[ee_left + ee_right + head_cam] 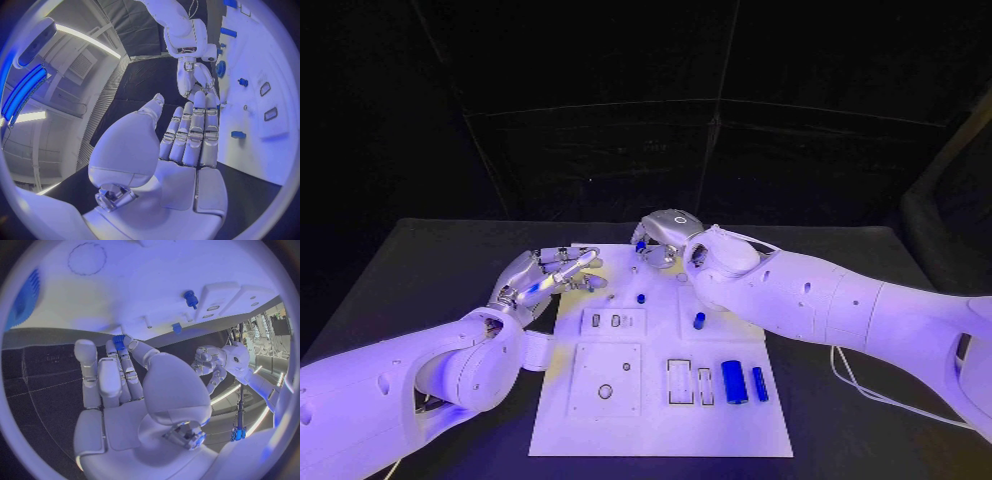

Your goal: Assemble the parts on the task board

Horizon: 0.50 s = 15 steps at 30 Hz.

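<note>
Nearest the camera, the white board (661,420) carries two blue cylinders (733,381) lying side by side. Two small blue pegs (700,320) stand mid-board. Right hand (661,240), over the far edge, is part open around a blue piece (119,342); better to grip it squarely, slowly. Left hand (548,277) hangs released, fingers straight, beside the board.

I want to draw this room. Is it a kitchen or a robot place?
Probably a robot lab or test booth, not a kitchen. A black table carries a white task board with small blue parts, dark curtains hang behind, and the right hand is part open around one blue part.
</note>
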Tool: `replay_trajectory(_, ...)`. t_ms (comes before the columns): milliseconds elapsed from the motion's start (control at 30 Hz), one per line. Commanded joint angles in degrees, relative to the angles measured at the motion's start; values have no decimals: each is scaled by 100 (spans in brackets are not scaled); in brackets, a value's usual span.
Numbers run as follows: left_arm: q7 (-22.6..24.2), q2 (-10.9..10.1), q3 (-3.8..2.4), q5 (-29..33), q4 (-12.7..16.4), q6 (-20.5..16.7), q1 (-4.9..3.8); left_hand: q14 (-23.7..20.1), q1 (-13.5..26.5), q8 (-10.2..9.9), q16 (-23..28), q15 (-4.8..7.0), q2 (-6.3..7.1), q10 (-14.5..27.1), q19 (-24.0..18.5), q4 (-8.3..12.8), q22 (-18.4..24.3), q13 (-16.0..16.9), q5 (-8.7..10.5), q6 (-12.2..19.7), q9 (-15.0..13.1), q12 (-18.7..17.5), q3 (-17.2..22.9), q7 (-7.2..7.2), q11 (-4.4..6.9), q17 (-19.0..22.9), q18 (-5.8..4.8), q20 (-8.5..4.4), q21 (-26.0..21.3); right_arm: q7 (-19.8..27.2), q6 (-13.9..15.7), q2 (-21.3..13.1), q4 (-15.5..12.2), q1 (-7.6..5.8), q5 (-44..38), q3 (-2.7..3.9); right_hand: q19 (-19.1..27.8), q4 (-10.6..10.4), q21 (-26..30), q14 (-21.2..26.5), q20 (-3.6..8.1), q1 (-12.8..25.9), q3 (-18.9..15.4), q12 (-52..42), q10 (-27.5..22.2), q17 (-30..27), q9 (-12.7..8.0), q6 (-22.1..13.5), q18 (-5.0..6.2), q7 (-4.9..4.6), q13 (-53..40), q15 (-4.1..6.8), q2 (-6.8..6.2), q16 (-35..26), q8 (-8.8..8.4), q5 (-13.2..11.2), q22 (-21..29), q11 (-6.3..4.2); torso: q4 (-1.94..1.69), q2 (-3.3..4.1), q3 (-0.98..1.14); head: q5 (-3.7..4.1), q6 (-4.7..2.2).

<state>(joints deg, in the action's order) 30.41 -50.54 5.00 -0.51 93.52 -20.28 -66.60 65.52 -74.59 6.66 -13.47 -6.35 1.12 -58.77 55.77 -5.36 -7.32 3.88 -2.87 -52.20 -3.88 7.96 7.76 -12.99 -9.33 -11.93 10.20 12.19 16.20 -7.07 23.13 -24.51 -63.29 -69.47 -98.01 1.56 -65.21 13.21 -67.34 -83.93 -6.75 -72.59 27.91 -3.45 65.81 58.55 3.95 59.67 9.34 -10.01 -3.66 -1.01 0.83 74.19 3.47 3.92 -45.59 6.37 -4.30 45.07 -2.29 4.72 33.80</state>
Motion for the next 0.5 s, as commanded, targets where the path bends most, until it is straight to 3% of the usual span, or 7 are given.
replay_trajectory(33,5,6,-5,-32,3,37,-9,-29,10,-22,39,-8,-61,11,1,27,8,-5,5,4,9,-29,4,-12,-37,-10,19,44,-32,36,0,-11,-58,0,35,-6,33,-17,-20,-101,-5,-9,6,-26,-38,-1,-7,-14,-85,-18,-4,-22,-53,31,26,21,6,-15,0,5,0,-9,0)
replay_trajectory(167,5,5,-5,-32,-1,43,-9,-35,10,-23,45,-9,-65,12,-3,31,10,-6,5,4,9,-32,4,-12,-38,-11,19,45,-35,40,11,-28,-96,0,60,-6,33,-27,-21,-101,-6,-2,9,-27,-37,-2,-6,-13,-85,-18,-5,-22,-57,31,27,23,6,-15,3,12,-6,28,5)
replay_trajectory(500,2,13,-5,-32,-33,46,-9,-51,9,-27,59,-13,-71,15,-13,41,16,-6,5,5,9,-38,2,-12,-40,-14,18,48,-43,25,7,-60,-122,1,94,-6,36,-42,-20,-100,-8,3,18,-29,-36,-5,-5,-12,-85,-16,-6,-21,-57,31,29,30,9,-16,1,18,-4,15,21)
